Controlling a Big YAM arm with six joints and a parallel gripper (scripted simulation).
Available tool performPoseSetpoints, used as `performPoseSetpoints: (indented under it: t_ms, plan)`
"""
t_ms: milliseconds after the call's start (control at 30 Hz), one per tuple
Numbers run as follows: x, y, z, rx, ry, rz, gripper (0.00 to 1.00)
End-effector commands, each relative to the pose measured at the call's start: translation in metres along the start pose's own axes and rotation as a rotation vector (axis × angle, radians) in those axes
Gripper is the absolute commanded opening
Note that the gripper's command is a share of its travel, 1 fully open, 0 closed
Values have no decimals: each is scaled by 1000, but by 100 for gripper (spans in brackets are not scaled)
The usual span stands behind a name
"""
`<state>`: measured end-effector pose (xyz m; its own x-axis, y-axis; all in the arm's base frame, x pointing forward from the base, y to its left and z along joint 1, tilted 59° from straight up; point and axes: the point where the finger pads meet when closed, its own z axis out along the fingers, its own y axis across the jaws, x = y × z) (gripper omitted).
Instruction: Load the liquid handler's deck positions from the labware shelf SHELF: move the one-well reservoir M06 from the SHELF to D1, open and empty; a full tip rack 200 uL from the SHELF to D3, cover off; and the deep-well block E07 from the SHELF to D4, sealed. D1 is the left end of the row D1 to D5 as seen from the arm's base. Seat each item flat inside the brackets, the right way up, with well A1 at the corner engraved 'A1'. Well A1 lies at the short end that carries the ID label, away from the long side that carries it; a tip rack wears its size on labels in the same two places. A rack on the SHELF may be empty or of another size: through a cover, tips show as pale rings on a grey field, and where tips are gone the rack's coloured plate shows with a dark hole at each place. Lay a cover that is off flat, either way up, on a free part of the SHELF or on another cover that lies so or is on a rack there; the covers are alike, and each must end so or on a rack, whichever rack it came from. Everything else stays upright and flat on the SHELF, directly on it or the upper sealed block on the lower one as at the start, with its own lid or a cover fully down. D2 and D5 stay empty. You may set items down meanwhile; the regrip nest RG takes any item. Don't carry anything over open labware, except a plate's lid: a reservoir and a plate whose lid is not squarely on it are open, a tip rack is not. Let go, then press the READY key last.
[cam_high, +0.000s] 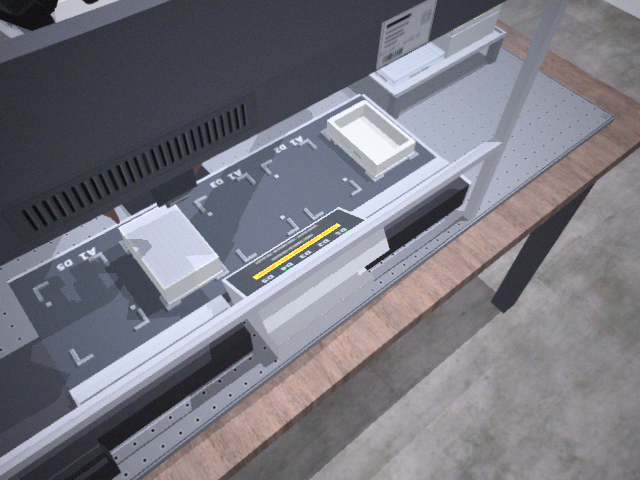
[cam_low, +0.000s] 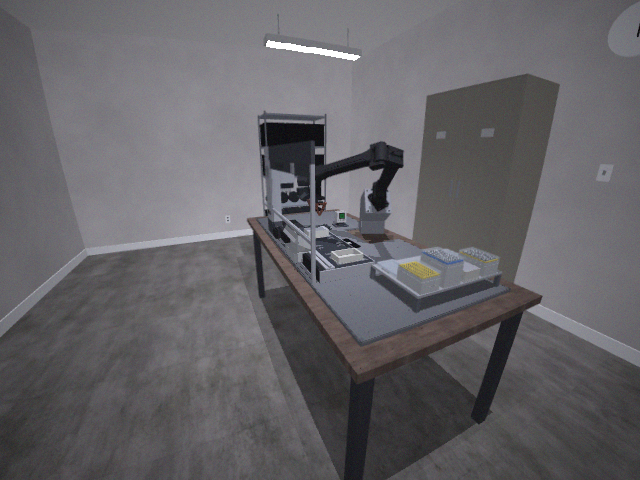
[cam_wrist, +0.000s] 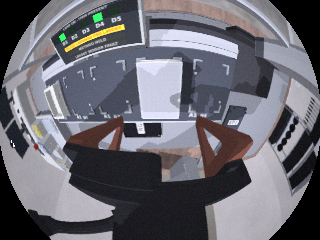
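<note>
The sealed deep-well block (cam_high: 170, 250) (cam_wrist: 159, 87) sits flat inside the D4 brackets. My gripper (cam_low: 318, 205) (cam_wrist: 159, 119) is open and empty, its red-brown fingers spread wide above the block and clear of it. In the top view the gripper is mostly hidden behind the handler's dark housing. The white one-well reservoir (cam_high: 392, 157) (cam_low: 346, 254) sits open in D1 at the right end of the row in the top view. The D3 brackets (cam_high: 247, 178) hold nothing. Three tip racks stand on the shelf: a yellow one (cam_low: 419, 273), a blue-rimmed one (cam_low: 442, 258) and a yellow-rimmed one (cam_low: 479, 256).
The handler's dark housing (cam_high: 129, 103) overhangs the back of the deck. A grey front rail (cam_high: 310, 258) and an upright post (cam_high: 522, 87) border it. A status panel (cam_high: 297, 248) (cam_wrist: 100, 34) with a yellow bar stands in front of D3. A clear lidded plate (cam_high: 413, 67) lies on the shelf.
</note>
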<state>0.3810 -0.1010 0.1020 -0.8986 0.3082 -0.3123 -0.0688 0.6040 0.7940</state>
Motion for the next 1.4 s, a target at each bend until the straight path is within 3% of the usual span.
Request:
performPoseSetpoints:
  t_ms: [0,100,167,567,667,800,1367]
  plan:
    - [-16,1,-27,26,-46,-42,100]
    - [-5,0,-24,18,-36,-22,100]
    - [-16,1,-32,26,-46,-42,100]
    - [-15,0,-52,27,-44,-40,100]
    - [-6,-1,-49,19,-35,-21,100]
    - [-14,-1,-60,26,-42,-36,100]
    - [-5,-2,-55,17,-34,-13,100]
